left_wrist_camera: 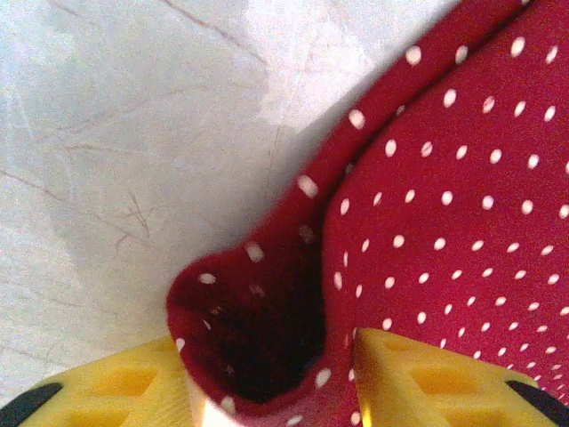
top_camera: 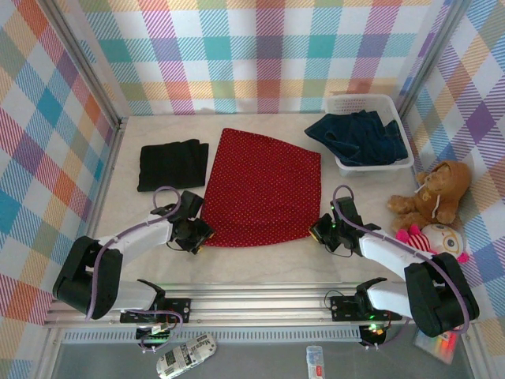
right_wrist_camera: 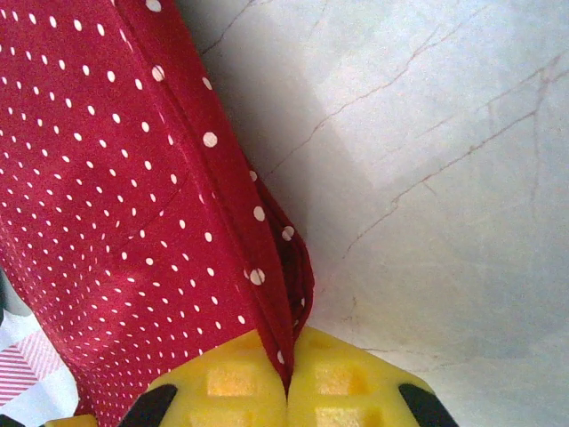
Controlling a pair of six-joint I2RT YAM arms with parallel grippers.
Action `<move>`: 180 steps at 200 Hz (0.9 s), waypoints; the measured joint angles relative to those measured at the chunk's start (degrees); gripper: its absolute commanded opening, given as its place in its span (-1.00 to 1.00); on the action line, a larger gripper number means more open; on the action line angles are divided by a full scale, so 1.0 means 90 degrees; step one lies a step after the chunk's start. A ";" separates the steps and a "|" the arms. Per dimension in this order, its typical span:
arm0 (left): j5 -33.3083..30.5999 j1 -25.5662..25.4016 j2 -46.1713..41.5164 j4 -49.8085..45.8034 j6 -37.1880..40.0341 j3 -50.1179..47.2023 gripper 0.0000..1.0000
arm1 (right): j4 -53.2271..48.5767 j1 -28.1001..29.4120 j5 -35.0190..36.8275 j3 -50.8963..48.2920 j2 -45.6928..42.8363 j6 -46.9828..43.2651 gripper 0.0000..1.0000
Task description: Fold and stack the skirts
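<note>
From above, the red dotted skirt (top_camera: 262, 188) lay spread flat mid-surface (top_camera: 260, 257), with the black skirt (top_camera: 172, 164) folded to its left and the denim skirts (top_camera: 359, 136) in the basket (top_camera: 371, 167). Left wrist: the left pincer (left_wrist_camera: 271, 356) stood spread, the skirt's corner bunched between its fingers. Right wrist: the right pincer (right_wrist_camera: 289, 356) pinched the skirt's edge.

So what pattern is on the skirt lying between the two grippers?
The skirt is red with small white dots, clearest in the left wrist view.
</note>
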 measured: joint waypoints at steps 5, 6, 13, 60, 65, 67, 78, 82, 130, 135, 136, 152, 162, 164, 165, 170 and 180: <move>0.0000 0.0000 0.0000 0.0036 -0.0012 -0.0019 -0.18 | 0.0000 0.0000 0.0002 -0.0002 0.0000 0.0000 -1.00; -0.0005 0.0000 0.0000 0.0039 -0.0017 -0.0027 -0.18 | 0.0000 0.0000 0.0002 -0.0005 0.0000 0.0000 -1.00; -0.0015 0.0000 -0.0002 0.0063 -0.0046 -0.0066 -0.19 | 0.0000 0.0000 0.0002 -0.0010 -0.0002 0.0000 -1.00; -0.0070 0.0007 -0.0418 0.0301 -0.0391 -0.0461 -0.45 | -0.0002 0.0000 0.0002 -0.0024 -0.0049 0.0000 -1.00; -0.0073 0.0012 -0.0437 0.0321 -0.0396 -0.0495 -0.54 | 0.0002 0.0000 0.0002 -0.0034 -0.0058 0.0000 -1.00; -0.0073 0.0015 -0.0444 0.0323 -0.0476 -0.0512 -0.57 | 0.0002 0.0000 0.0002 -0.0039 -0.0061 0.0000 -1.00; -0.0053 0.0044 -0.0457 0.0299 -0.0493 -0.0595 -0.79 | -0.0002 0.0000 0.0002 -0.0051 -0.0061 0.0000 -1.00; -0.0036 0.0058 -0.0454 0.0294 -0.0539 -0.0605 -0.89 | -0.0002 0.0000 0.0002 -0.0053 -0.0061 0.0000 -1.00; -0.0112 0.0112 -0.0634 -0.0070 -0.0498 -0.0474 -1.00 | -0.0092 0.0005 0.0002 -0.0129 -0.0498 0.0104 -1.00; -0.0194 0.0112 -0.0750 -0.0192 -0.0476 -0.0415 -1.00 | -0.0126 0.0005 0.0005 -0.0129 -0.0605 0.0168 -1.00; -0.0202 0.0112 -0.0763 -0.0206 -0.0471 -0.0408 -1.00 | -0.0126 0.0005 0.0007 -0.0129 -0.0617 0.0172 -1.00; -0.0500 0.0114 -0.1192 -0.0542 -0.0340 -0.0036 -1.00 | -0.0177 0.0019 0.0107 -0.0126 -0.0996 0.0376 -1.00; -0.0719 0.0134 -0.1394 -0.0699 -0.0168 0.0391 -1.00 | -0.0279 0.0024 0.0267 -0.0075 -0.1214 0.0481 -1.00; -0.0746 0.0141 -0.1409 -0.0714 -0.0141 0.0457 -1.00 | -0.0299 0.0027 0.0306 -0.0053 -0.1251 0.0495 -1.00; -0.0775 0.0146 -0.1423 -0.0724 -0.0129 0.0525 -1.00 | -0.0308 0.0029 0.0321 -0.0046 -0.1260 0.0505 -1.00; -0.0869 0.0160 -0.1433 -0.0782 -0.0007 0.0792 -1.00 | -0.0362 0.0034 0.0430 0.0022 -0.1336 0.0527 -1.00; -0.1073 0.0177 -0.1343 -0.0845 0.0257 0.1413 -1.00 | -0.0418 0.0034 0.0639 0.0211 -0.1394 0.0551 -1.00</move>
